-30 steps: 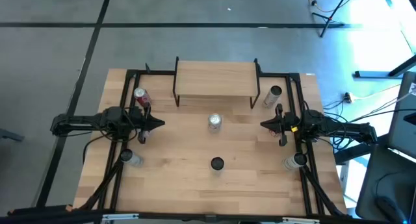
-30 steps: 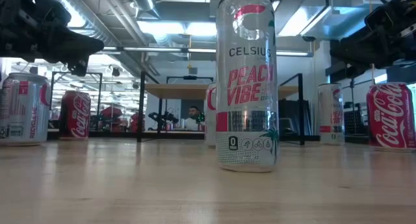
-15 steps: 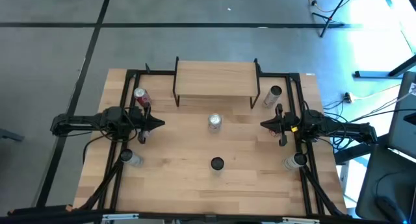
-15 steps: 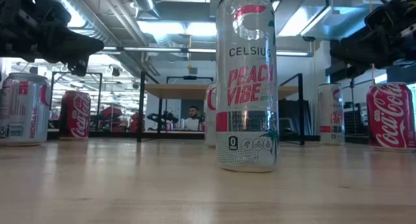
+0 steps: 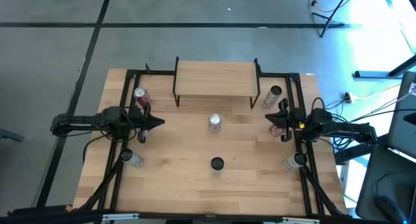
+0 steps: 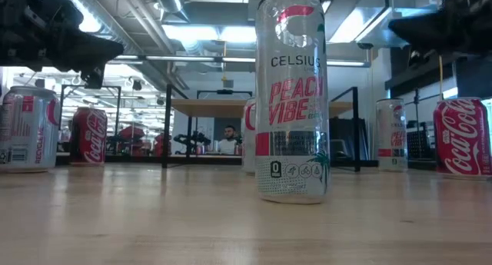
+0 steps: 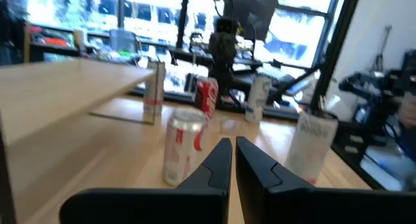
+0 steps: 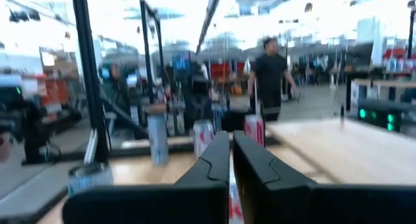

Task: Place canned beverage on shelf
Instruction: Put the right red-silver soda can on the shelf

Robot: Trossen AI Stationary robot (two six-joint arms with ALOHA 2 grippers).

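Note:
Several drink cans stand upright on the wooden table. A silver-topped can (image 5: 214, 122) stands mid-table in front of the shelf (image 5: 214, 80), a light-wood board on thin black legs at the far side. A tall Celsius can (image 6: 292, 96) stands nearer the front edge and shows in the high view (image 5: 217, 163). My left gripper (image 5: 159, 124) hovers shut, left of the middle can, which shows in the left wrist view (image 7: 182, 146). My right gripper (image 5: 273, 120) hovers shut at the right, above a red cola can (image 5: 277, 129).
Other cans stand at the far left (image 5: 140, 95), far right (image 5: 274, 94), near left (image 5: 132, 158) and near right (image 5: 296, 161). Black frame rails (image 5: 123, 139) run along both table sides. A person (image 8: 268, 74) stands in the room beyond.
My right gripper has risen, and the red cola can beneath it now shows in the high view. The cans and my left gripper have stayed put.

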